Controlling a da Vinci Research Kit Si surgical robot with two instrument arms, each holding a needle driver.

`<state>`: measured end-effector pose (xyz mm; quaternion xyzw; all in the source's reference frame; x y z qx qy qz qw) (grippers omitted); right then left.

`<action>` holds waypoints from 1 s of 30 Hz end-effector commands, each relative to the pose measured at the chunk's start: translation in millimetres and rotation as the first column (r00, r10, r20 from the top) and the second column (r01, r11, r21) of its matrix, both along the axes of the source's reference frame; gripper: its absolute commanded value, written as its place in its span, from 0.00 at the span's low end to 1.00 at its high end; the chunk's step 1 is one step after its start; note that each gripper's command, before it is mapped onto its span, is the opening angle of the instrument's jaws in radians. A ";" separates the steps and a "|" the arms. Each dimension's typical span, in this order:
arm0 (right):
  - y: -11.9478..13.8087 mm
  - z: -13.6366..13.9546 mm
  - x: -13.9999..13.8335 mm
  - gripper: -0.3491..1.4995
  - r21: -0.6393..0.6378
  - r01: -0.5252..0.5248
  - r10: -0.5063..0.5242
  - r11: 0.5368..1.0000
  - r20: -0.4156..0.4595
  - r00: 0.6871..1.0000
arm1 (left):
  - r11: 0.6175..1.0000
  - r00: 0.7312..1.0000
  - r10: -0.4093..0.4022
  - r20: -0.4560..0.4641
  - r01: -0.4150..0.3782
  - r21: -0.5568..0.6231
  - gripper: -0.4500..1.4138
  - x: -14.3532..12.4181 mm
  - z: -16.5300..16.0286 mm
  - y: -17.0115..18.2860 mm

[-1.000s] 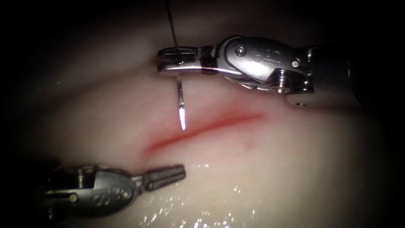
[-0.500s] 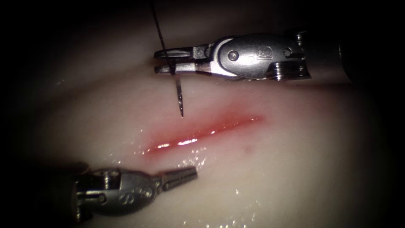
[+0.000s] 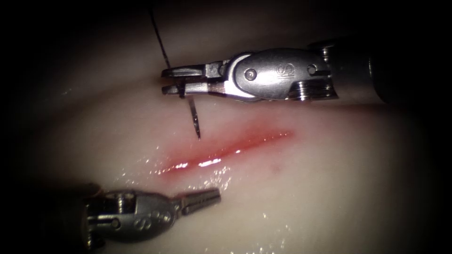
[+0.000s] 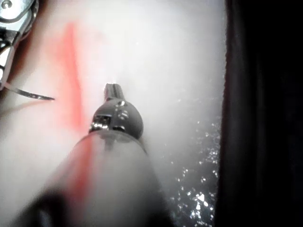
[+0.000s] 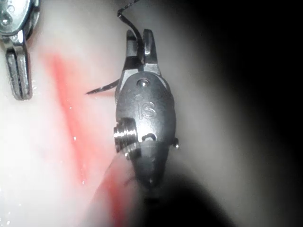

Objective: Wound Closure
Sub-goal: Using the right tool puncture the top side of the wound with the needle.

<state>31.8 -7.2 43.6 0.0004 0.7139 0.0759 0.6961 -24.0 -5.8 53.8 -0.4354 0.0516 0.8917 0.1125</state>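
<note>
Needle [image 3: 193,120] held by right claw [image 3: 181,80], gripped near the swaged end; free shaft hangs down from the jaws, tip in air just above the tissue [image 3: 329,188], not in it. Tip sits just off the cut [image 3: 226,150], on its upper-left side in the endoscope view, close to the cut's left half. Same needle seen in the right wrist view [image 5: 102,88], sticking out sideways from the right claw [image 5: 139,40] toward the cut [image 5: 71,127]; tip short of the red line. In the left wrist view the needle [image 4: 33,94] points at the cut [image 4: 71,80], not touching it.

Thread [image 3: 159,37] runs from the right claw jaws up and away into the dark; in the right wrist view the thread [image 5: 129,16] curls out past the jaw tips.

Left claw [image 3: 202,200] closed, holding nothing, hovering below the cut's left end, on the near side, well apart from the needle. Also seen in the right wrist view [image 5: 19,71], jaws together.

Cut is shallow, wet with red fluid [image 3: 207,162], glinting along its left half. No stitches in it. Open tissue between the two claws and to the right of the cut; edges of the field fall into dark.
</note>
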 end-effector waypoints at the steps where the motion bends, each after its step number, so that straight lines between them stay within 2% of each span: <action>1: 0.2 0.3 1.0 0.00 -0.002 -0.005 0.005 1.000 -0.006 1.000 | 1.000 1.000 0.003 0.004 -0.003 0.003 0.04 -0.5 0.5 -0.2; 16: 2.1 -1.3 1.9 0.00 0.025 -0.022 0.022 0.999 -0.015 1.000 | 1.000 1.000 0.006 0.009 -0.006 0.005 0.03 -0.5 0.4 -0.2; 21: 0.8 -0.9 2.4 0.00 0.011 -0.001 0.001 1.000 -0.029 1.000 | 1.000 1.000 0.006 0.009 -0.006 0.005 0.02 -0.5 0.3 -0.2; 30: 0.1 0.6 2.2 0.00 -0.007 0.005 -0.005 1.000 -0.013 1.000 | 1.000 1.000 0.008 0.010 -0.008 0.008 0.02 -0.3 0.1 -0.1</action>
